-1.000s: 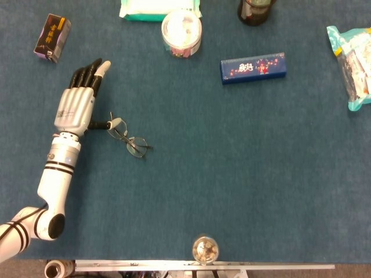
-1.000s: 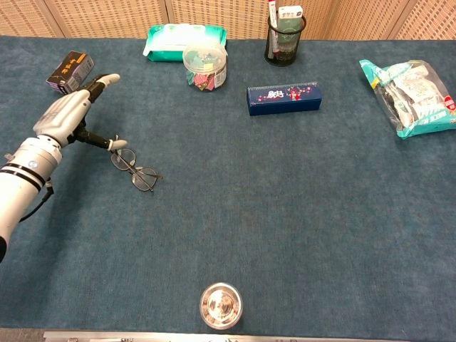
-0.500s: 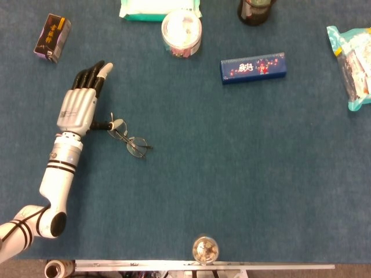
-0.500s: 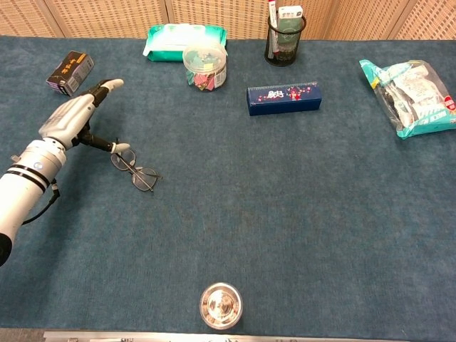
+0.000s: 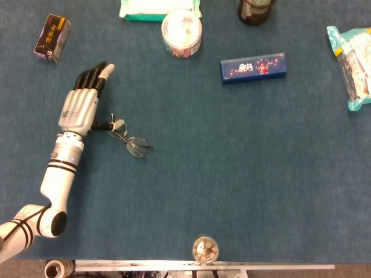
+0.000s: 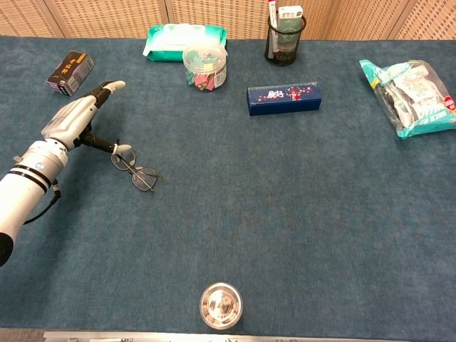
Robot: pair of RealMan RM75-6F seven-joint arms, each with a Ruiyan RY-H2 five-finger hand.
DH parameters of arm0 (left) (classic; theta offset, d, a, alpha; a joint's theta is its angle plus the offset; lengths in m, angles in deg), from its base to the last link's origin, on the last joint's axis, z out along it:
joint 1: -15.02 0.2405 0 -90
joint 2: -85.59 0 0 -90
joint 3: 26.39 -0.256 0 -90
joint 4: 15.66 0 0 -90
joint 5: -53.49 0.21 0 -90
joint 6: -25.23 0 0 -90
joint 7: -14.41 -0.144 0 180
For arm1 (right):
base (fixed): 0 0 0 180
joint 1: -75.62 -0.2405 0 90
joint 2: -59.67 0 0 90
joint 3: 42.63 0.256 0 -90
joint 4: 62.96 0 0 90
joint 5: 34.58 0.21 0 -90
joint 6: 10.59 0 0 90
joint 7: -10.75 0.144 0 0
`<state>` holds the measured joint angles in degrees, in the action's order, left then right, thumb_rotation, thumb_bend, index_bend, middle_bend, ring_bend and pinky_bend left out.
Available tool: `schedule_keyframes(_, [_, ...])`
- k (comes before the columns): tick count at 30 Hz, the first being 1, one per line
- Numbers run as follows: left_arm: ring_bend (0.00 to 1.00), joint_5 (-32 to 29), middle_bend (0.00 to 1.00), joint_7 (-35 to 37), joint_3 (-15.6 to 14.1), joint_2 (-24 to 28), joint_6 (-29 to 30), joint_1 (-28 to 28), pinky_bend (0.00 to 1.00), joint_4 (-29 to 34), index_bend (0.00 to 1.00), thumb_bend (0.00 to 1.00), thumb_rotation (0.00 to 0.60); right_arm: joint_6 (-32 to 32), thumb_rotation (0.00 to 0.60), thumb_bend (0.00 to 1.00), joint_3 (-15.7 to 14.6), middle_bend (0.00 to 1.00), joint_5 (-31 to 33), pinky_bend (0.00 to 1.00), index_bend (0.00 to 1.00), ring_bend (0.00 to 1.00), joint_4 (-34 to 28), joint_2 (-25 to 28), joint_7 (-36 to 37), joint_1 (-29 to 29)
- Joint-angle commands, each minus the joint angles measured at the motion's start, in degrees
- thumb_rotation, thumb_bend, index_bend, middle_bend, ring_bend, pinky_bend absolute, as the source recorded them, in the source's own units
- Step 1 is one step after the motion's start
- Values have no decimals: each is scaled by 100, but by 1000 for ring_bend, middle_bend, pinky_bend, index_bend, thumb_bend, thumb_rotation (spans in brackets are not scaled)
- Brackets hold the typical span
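**A:** Status on your left hand?

**B:** My left hand (image 5: 79, 108) sat left of centre in the head view, flat, fingers stretched out together toward the top of the frame, holding nothing. Thumb stuck out sideways to the right, its tip right at the thin wire-framed round-lens glasses (image 5: 128, 138). Couldn't tell if it actually touched the frame.

**A:** Glasses where exactly?

**B:** Flat on the blue felt table top (image 5: 232, 174), just right of and slightly below my left hand, lenses angled toward the lower right. Same in the chest view: glasses (image 6: 135, 169) just right of the hand (image 6: 71, 121).

**A:** Right hand?

**B:** Out of both views.

**A:** Anything else around?

**B:** Small dark cardboard box (image 5: 52, 37) at the upper left, just up and to the left of my fingertips. Round clear plastic tub with a white lid (image 5: 181, 33) and a mint-green wipes pack (image 5: 160, 9) at top centre. Long navy rectangular box (image 5: 253, 68) upper right of centre. Clear-and-teal snack bag (image 5: 353, 66) at the right edge. Small shiny metal cup (image 5: 205, 250) at bottom centre.
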<state>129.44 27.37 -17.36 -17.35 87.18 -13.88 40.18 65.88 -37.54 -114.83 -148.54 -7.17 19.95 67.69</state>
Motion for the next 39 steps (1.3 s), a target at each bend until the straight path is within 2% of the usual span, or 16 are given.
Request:
schedule_keyframes(1, [0, 116, 0, -108, -19, 144, 185, 33, 0, 230, 0, 27, 600, 60, 600, 218, 27, 390, -13, 578, 435, 342, -42, 35, -16, 11])
schedule_keyframes(6, [0, 195, 0, -524, -83, 610, 320, 107, 0, 913, 0, 27, 600, 225, 600, 218, 83, 390, -71, 578, 435, 342, -172, 105, -114, 27])
schedule_keyframes(13, [0, 217, 0, -1069, -215, 1573, 413, 291, 0, 2018, 0, 27, 600, 455, 600, 218, 128, 390, -170, 578, 435, 342, -542, 286, -365, 69])
schedule_keyframes(19, [0, 245, 0, -1326, -348, 2259, 745, 598, 0, 2644, 0, 27, 600, 526, 600, 218, 130, 390, -208, 578, 435, 342, -938, 493, -621, 90])
schedule_keyframes(27, [0, 428, 0, -1626, -672, 2956, 1085, 988, 0, 3022, 0, 27, 600, 541, 600, 217, 103, 390, -212, 578, 435, 342, -1319, 589, -975, 94])
schedule_keyframes(32, [22, 561, 13, -1570, -880, 3412, 1215, 1214, 11, 3233, 9, 27, 600, 440, 600, 217, 92, 390, -163, 578, 435, 342, -1639, 709, -1101, 61])
schedule_keyframes(39, [85, 561, 102, -1715, -1065, 3889, 1571, 1619, 96, 3634, 126, 27, 600, 385, 600, 217, 28, 419, -128, 578, 455, 342, -1824, 815, -1663, 43])
